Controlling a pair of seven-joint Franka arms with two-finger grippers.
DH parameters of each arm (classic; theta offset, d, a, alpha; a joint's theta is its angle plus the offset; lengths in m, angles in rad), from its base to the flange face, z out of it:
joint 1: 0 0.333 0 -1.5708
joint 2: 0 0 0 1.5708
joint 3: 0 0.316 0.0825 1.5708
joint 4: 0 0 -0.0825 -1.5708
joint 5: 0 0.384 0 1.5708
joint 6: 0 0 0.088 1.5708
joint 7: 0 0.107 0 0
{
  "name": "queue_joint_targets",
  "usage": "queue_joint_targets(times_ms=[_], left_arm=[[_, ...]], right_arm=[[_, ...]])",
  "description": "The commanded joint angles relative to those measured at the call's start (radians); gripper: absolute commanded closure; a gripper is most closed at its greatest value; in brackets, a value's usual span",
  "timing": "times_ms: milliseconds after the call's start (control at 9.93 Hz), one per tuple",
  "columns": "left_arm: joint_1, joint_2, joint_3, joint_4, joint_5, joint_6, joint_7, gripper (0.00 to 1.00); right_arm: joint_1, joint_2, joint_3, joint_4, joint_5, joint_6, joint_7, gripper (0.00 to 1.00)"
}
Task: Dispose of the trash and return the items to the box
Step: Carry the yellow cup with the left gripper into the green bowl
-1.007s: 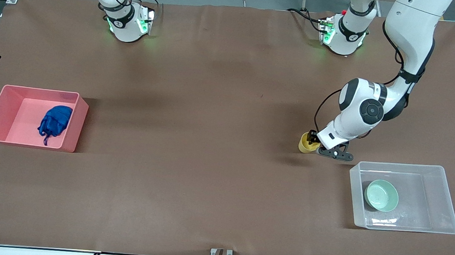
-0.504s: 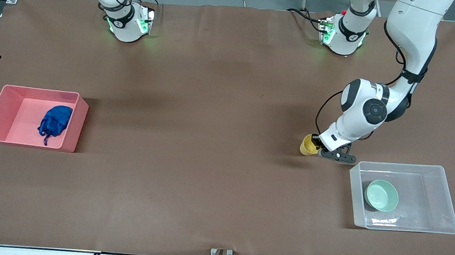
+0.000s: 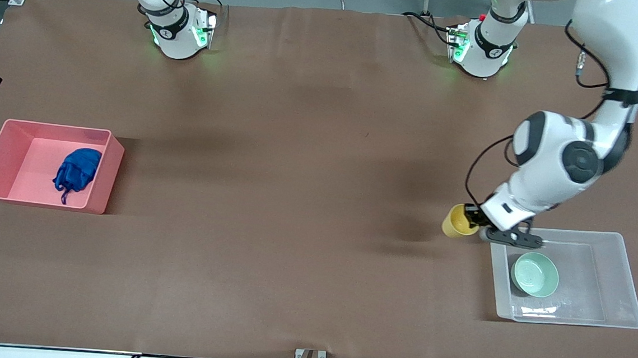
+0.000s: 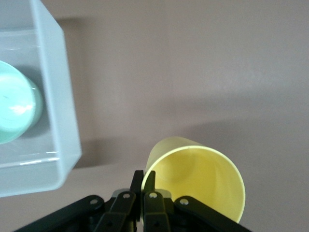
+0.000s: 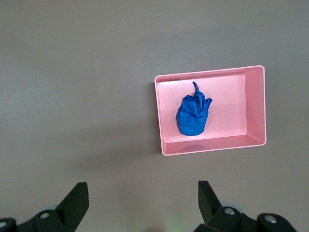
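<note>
My left gripper (image 3: 474, 222) has pinched the yellow cup's (image 3: 459, 221) rim and lifted it off the table, now just beside the clear box (image 3: 621, 267) holding the mint-green bowl (image 3: 535, 274). Only the drop remains; the blue wad (image 5: 193, 114) lies in the pink bin (image 5: 212, 147), and my right gripper (image 5: 140, 203) waits, jaws spread, above it.

Left gripper (image 3: 472, 219): jaws clamped together, arm extended from its base toward 6 o'clock, wrist angled down. Right gripper (image 5: 140, 200): fingers (image 5: 77, 200) spread wide, pointing straight down, arm waiting.

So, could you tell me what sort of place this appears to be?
Most likely a robotics lab: two fixed arm bases at a brown-covered table, aluminium framing at its corners, and staged props, a pink bin and a clear box.
</note>
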Motion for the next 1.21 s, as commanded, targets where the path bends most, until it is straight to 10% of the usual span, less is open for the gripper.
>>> queue_joint_targets(times_ms=[0,1108], left_arm=[[0.063,0.102,0.001,0.184,0.017,-0.105,0.09,1.0],[0.199,0.442,0.117,0.509,0.031,-0.102,0.404,1.0]], right_arm=[[-0.008,0.0,0.003,0.004,0.004,-0.009,-0.013,0.0],[-0.008,0.0,0.003,0.004,0.004,-0.015,-0.016,0.0]])
